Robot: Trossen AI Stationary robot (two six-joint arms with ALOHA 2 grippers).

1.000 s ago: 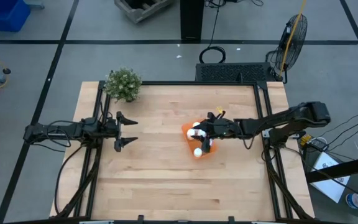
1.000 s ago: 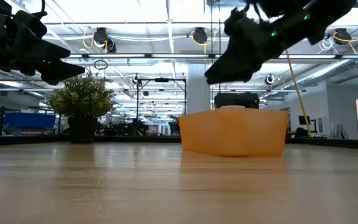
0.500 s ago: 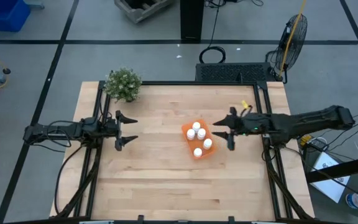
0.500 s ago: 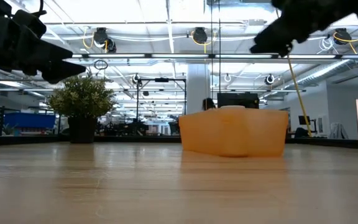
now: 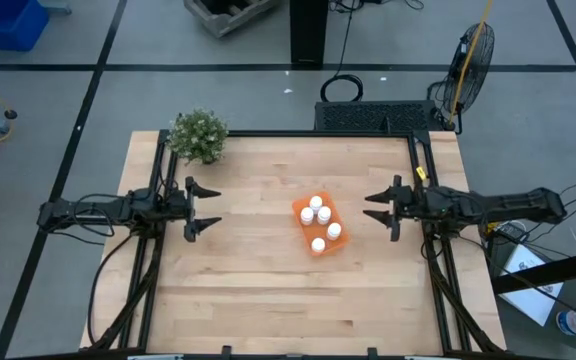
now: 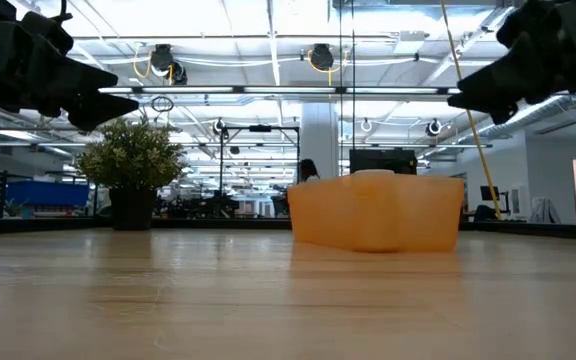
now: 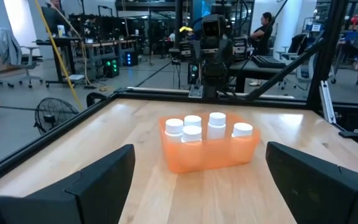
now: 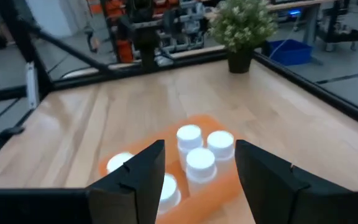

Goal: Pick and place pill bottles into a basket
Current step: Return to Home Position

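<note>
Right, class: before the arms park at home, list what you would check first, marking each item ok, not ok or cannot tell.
1. All five pill bottles inside the basket: ok.
2. Those pill bottles standing upright: ok.
3. Nothing loose on the table: ok.
4. The right gripper open, empty, clear of the basket: ok.
5. The left gripper open, empty, at the table's left side: ok.

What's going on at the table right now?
Nothing is being held. Five pill bottles stand in the orange basket near the middle of the table. The right gripper hovers open to the basket's right, clear of it, and the left gripper hangs open over the table's left side. No bottle shows outside the basket.
</note>
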